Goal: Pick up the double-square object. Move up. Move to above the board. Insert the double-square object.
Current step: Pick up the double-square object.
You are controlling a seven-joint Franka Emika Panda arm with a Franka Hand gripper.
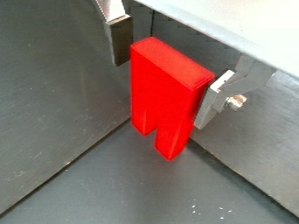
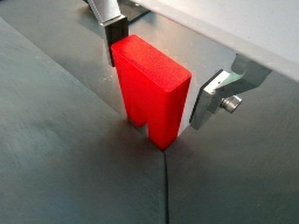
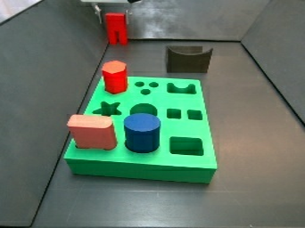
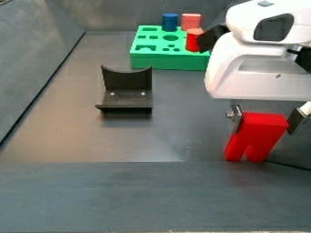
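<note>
The double-square object [image 1: 163, 96] is a bright red block with two legs. It stands upright on the dark floor close to a wall corner, and it also shows in the wrist view [image 2: 149, 87] and in both side views [image 3: 116, 28] [image 4: 255, 138]. My gripper [image 1: 163, 83] straddles its upper part, with one silver finger [image 2: 114, 39] on each side. A small gap shows beside the block, so the jaws are open. The gripper also shows in a side view [image 4: 264, 116]. The green board [image 3: 143, 167] lies well away from the block, and it also shows in a side view [image 4: 170, 62].
A red hexagonal prism [image 3: 114, 77], a blue cylinder [image 3: 143, 132] and a salmon-pink block [image 3: 91, 132] stand on the board. The dark fixture [image 3: 187, 59] stands on the floor between board and back wall. Grey walls enclose the floor.
</note>
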